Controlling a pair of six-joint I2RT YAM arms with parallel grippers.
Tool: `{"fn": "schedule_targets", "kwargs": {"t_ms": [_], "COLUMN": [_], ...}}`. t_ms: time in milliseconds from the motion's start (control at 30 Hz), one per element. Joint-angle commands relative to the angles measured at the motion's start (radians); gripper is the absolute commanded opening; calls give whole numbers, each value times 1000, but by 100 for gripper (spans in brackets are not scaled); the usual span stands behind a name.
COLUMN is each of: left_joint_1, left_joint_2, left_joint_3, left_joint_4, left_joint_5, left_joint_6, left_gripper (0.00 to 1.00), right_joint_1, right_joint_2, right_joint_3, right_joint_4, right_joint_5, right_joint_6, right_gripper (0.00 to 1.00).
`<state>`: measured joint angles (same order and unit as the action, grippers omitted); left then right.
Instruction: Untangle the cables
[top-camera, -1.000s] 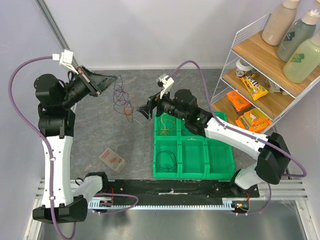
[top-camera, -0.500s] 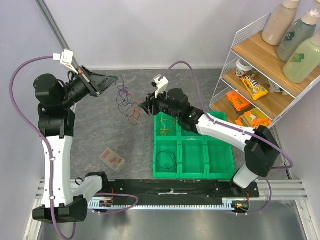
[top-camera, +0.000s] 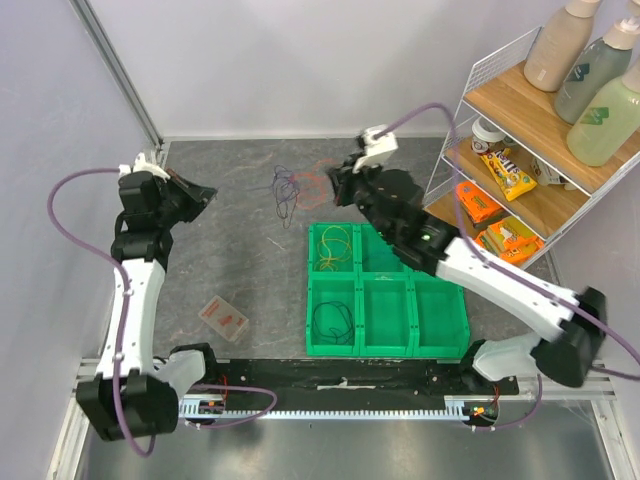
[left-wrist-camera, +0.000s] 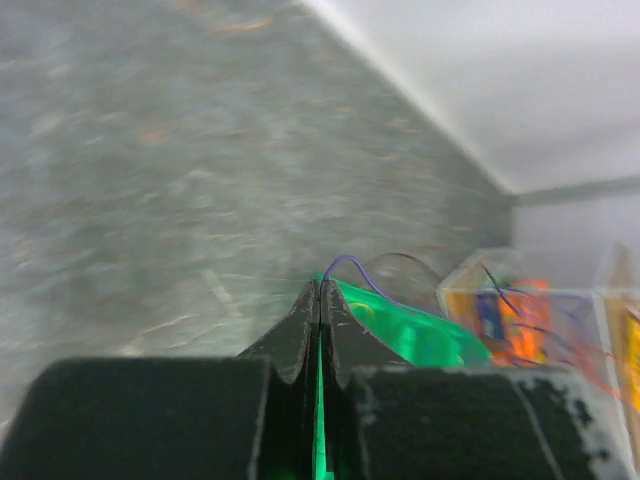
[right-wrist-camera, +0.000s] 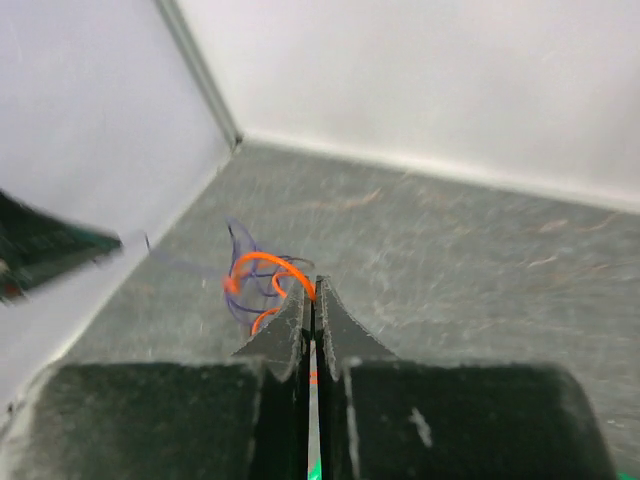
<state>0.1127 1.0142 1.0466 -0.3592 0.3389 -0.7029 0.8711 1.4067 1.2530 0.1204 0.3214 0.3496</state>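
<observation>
At upper centre the cables (top-camera: 287, 187) are held between two closed hands: a purple wire (left-wrist-camera: 345, 260) is pinched in the left hand (left-wrist-camera: 320, 290), an orange wire (right-wrist-camera: 265, 257) in the right hand (right-wrist-camera: 312, 290). These are best drawn apart slowly.

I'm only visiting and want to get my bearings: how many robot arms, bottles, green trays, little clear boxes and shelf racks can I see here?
Robot arms: 2, left and right
Bottles: 3
Green tray: 1
Small clear box: 1
Shelf rack: 1
Total: 8
</observation>
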Motion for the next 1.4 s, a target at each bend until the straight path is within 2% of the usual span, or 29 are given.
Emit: {"fn": "schedule_targets", "kwargs": {"t_ms": [0, 100, 267, 367, 467, 733, 900, 1133, 1167, 1367], "left_joint_1": [116, 176, 182, 182, 182, 183, 180, 168, 165, 153], "left_joint_2": [82, 106, 112, 119, 116, 96, 103, 116, 104, 26], "left_joint_3": [-86, -121, -123, -123, -138, -175, -203, -165, -160, -109], "left_joint_4": [-21, -3, 16, 34, 64, 209, 311, 352, 351, 353], "left_joint_5": [-153, -150, -169, -105, -28, 212, 290, 465, 479, 486], "left_joint_6": [-30, -59, -52, -46, -52, -81, -151, -247, -247, -256], "left_gripper": [2, 2, 2, 2, 2, 2, 2, 2, 2, 2], "right_joint_1": [-7, -23, -50, -50, -50, -44, -40, -27, -24, -17], "right_joint_2": [-164, -186, -195, -212, -209, -316, -521, -517, -508, -483], "right_joint_3": [43, 100, 178, 204, 234, -41, -233, -429, -435, -365], "right_joint_4": [-54, -117, -212, -269, -431, -841, -880, -872, -881, -933], "right_joint_5": [205, 251, 180, 95, 47, -140, -185, -190, -173, -88], "right_joint_6": [-29, -44, -55, -80, -67, 34, 192, 262, 262, 235], "right_gripper": [0, 0, 0, 0, 0, 0, 0, 0, 4, 46]}}
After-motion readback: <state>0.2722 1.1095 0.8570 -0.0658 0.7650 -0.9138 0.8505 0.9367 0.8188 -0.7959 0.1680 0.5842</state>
